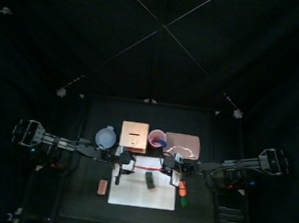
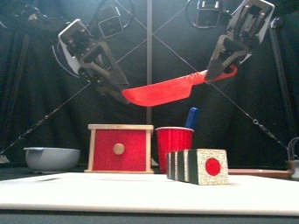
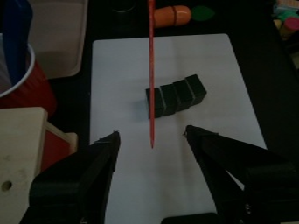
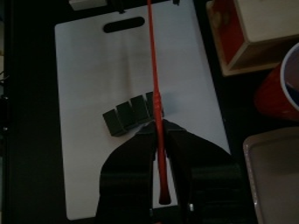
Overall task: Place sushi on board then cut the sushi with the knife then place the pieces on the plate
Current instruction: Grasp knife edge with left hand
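Reading the top view with 12 o'clock at the back of the worktop [image 1: 82, 207], a blue-grey bowl [image 2: 52, 157] sits at 10 o'clock. A wooden box [image 2: 119, 149] with a red drawer front is at 11. Just beside it at 12 stands a red cup [image 2: 176, 144] holding a blue knife [image 2: 191, 116]. An orange toy food [image 1: 183, 195] lies at 4 o'clock.

1. The black table [image 1: 82, 212] carries a white board [image 1: 136, 197] at its middle front.
2. Behind the board stand a grey bowl [image 1: 106, 136], wooden box [image 1: 136, 134], red cup [image 1: 158, 138] and pink tray [image 1: 186, 146].
3. An orange toy [image 1: 181, 194] lies right of the board.
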Available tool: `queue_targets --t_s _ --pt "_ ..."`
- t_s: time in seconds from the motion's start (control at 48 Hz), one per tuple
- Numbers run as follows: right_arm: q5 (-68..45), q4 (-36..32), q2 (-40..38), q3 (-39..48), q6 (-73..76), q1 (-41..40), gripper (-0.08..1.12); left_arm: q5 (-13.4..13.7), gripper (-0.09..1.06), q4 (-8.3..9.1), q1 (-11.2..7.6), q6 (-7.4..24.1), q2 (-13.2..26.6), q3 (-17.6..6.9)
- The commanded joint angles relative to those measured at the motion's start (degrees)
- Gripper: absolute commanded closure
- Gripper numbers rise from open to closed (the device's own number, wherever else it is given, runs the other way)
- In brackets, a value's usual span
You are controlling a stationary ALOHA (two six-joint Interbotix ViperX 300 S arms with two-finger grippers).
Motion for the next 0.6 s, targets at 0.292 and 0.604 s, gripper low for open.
queue_targets --t_s 0.292,0.604 --pt "-0.53 0.09 -0.18 -0.70 0.00 0.18 0.55 -0.09 0.19 0.09 0.53 -0.09 2.37 -3.60" --pt "-1.49 1.49 0.00 0.09 -0.09 0.44 0.55 -0.09 0.42 -0.97 -0.09 -0.18 3.96 -4.13"
